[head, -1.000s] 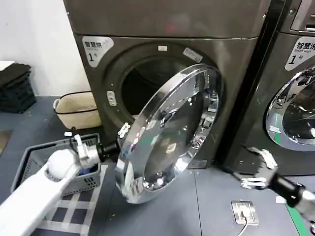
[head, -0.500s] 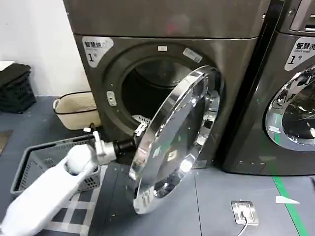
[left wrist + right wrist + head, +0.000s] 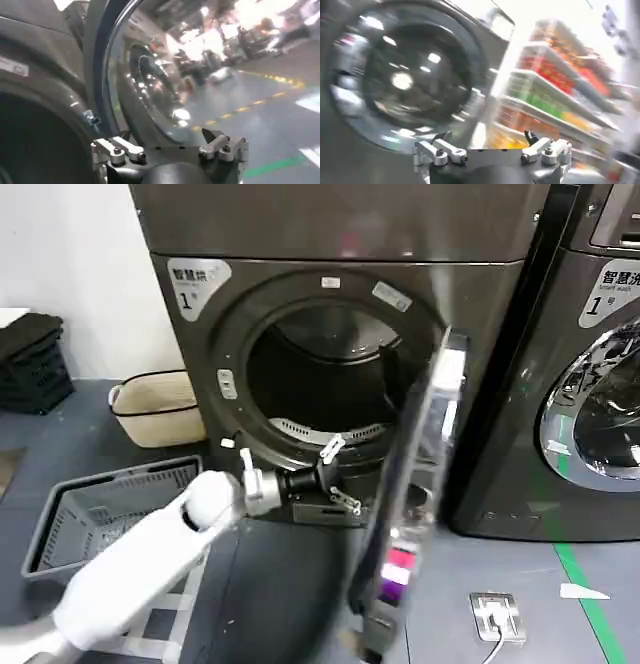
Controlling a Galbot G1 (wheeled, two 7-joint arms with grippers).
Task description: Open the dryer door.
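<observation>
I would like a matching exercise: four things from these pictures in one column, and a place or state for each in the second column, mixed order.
Things:
1. dryer door
2. left gripper
3. grey basket
4. drum opening

Places or states:
a. on the floor, left of the dryer
b. swung out, seen edge-on
c. open, in front of the drum opening
d. uncovered, dark inside

Pairs: 1-b, 2-c, 3-a, 4-d

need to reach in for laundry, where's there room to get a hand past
Free: the drum opening above the left gripper, and the bare floor between the basket and the door. Crowded: the opening's lower lip, where the open fingers sit beside the edge-on door.
</observation>
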